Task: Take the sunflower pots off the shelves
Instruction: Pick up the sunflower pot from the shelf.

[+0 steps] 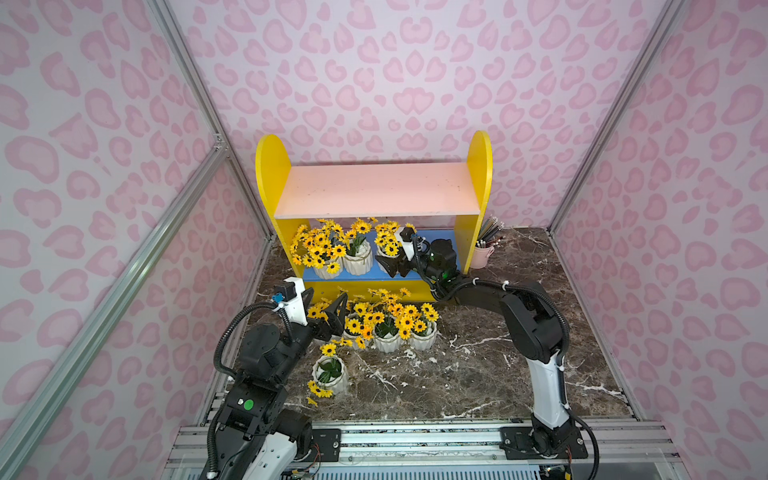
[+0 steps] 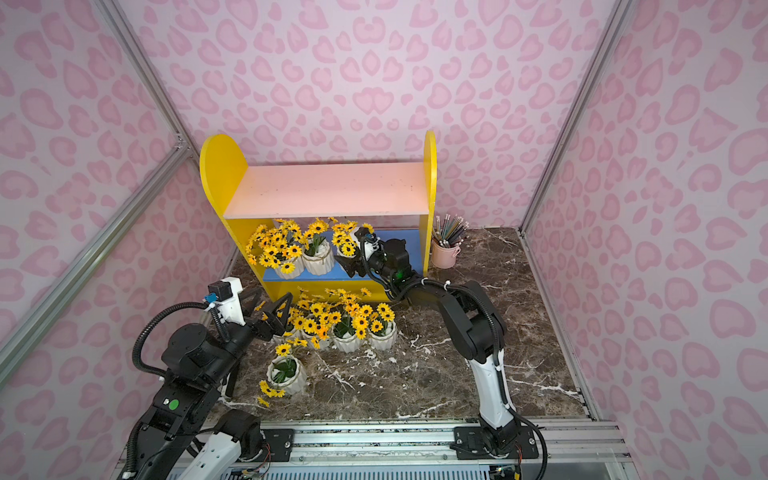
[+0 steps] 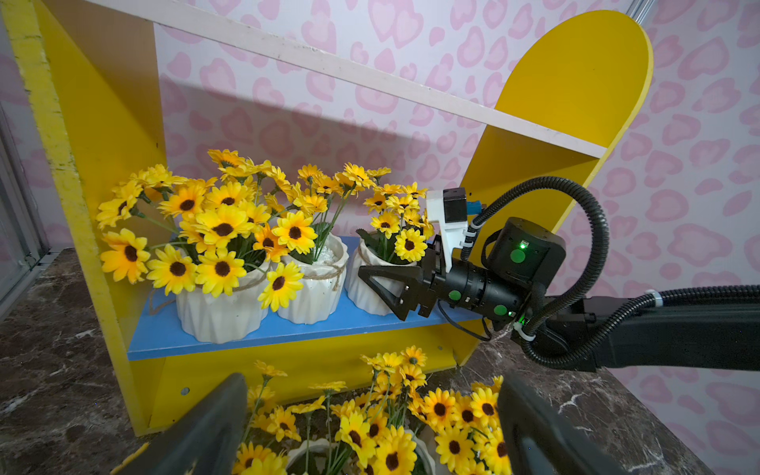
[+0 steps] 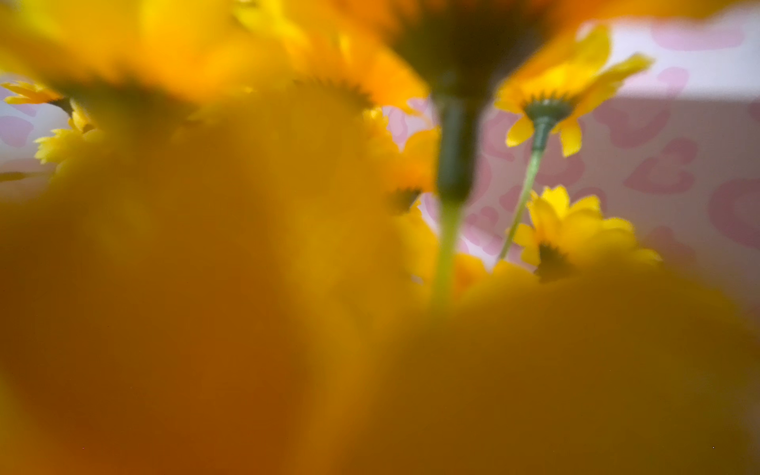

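Standing on shelves (image 1: pixel 272 174): three sunflower pots (image 1: pixel 358 262), upright, blooms up, on the blue board (image 3: pixel 288 329).
Left claw (image 1: pixel 327 295): wide, over pots on the surface (image 1: pixel 478 365).
Right claw (image 1: pixel 384 266): at rightmost shelf pot (image 3: pixel 357 294); its spread is wide.

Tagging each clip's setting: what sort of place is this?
Probably a staged robot test booth, not a real room: aluminium framing holds walls of pink heart wallpaper, two robot arms are bolted to a rail at the edge of the marble-look tabletop, and the shelves with sunflower pots look like props.

Pink upper board (image 1: pixel 374 187) lies open; sunflower pots (image 1: pixel 357 259) crowd blue lower board (image 1: pixel 353 277).
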You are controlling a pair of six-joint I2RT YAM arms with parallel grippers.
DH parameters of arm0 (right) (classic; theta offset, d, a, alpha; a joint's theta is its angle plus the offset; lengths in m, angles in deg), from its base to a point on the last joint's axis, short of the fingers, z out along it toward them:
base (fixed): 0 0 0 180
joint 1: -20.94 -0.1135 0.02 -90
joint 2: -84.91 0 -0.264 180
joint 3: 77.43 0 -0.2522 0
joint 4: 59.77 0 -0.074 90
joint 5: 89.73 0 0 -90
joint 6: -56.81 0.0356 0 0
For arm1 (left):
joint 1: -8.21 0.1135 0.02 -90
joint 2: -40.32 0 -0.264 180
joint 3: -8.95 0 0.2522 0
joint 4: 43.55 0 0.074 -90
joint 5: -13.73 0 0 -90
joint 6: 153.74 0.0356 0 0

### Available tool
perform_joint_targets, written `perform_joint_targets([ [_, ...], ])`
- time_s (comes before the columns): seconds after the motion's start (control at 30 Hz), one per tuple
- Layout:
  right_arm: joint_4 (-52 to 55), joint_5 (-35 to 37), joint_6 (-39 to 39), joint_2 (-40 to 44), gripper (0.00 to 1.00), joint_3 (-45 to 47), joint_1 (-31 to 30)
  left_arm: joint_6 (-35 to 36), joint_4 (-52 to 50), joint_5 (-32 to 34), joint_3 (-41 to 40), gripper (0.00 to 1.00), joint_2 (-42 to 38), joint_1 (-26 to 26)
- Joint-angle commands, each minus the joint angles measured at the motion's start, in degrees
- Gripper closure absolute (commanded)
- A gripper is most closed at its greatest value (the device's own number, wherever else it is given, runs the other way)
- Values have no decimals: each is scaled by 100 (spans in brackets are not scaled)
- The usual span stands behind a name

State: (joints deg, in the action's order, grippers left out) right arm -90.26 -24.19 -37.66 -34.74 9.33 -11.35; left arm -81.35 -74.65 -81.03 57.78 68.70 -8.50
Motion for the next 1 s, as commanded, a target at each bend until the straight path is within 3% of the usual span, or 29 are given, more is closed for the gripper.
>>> perform_joint_targets([
  [0.0, -394, 243, -72, 351, 100, 99, -55, 5, 152, -17, 6, 3, 0, -4],
  [0.2, -1308, 896, 95, 1089, 100, 1056, -126, -141, 85, 178, 84, 3, -34, -2],
  [0.6, -1291, 1484, -215, 2527, 100, 2232, -755, -460, -182, 618, 266, 3, -236, 1],
  [0.97, -677, 2328, -664, 4211, 100, 3551, -2242, -1017, -582, 1141, 143, 3, -720, 1],
])
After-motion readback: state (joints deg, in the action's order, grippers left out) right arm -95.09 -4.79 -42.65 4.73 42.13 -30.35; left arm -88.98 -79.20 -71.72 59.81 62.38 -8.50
